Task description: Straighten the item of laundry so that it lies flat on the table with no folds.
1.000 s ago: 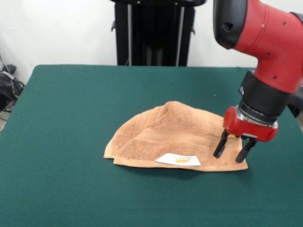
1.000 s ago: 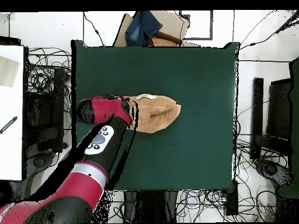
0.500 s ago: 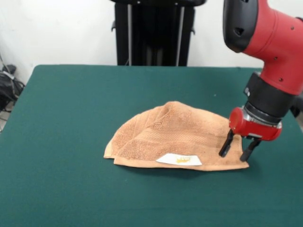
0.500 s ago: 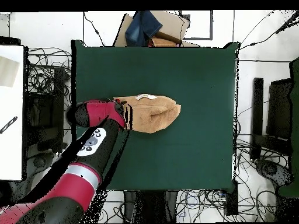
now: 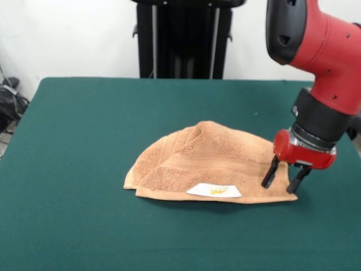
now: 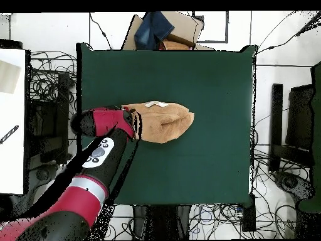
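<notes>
Straddling the folded towel's right corner, claw with fingers spread, tips at cloth.

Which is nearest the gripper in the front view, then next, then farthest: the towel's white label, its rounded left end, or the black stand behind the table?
From the gripper:
1. White label, on the towel's front edge.
2. Rounded left end of the towel.
3. Black stand, beyond the table's far edge.

White wall seen behind, pale floor strewn with black cables, cardboard box with blue cloth, white surface placed at one side
</notes>
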{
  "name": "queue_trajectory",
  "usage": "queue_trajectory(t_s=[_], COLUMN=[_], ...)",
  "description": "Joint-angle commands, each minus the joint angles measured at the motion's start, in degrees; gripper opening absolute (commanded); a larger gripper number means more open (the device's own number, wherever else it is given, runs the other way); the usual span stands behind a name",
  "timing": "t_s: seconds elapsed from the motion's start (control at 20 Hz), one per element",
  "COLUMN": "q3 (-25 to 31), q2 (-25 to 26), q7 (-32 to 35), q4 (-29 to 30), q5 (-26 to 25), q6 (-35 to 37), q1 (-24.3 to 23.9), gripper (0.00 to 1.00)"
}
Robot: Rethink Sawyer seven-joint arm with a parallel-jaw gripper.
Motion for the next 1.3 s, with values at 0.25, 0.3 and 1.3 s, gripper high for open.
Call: queue_trajectory(t_s=[0.25, 0.3, 1.3], q3=[1.25, 0.98, -0.45], q2=[2.46, 2.49, 2.65], q7=[16.31, 16.43, 16.36], q4=[-0.94, -1.06, -1.61], q5=[3.14, 3.16, 5.25], q6=[1.00, 1.20, 3.18], q1=[-0.30, -0.15, 1.45], gripper=[1.00, 1.00, 1.00])
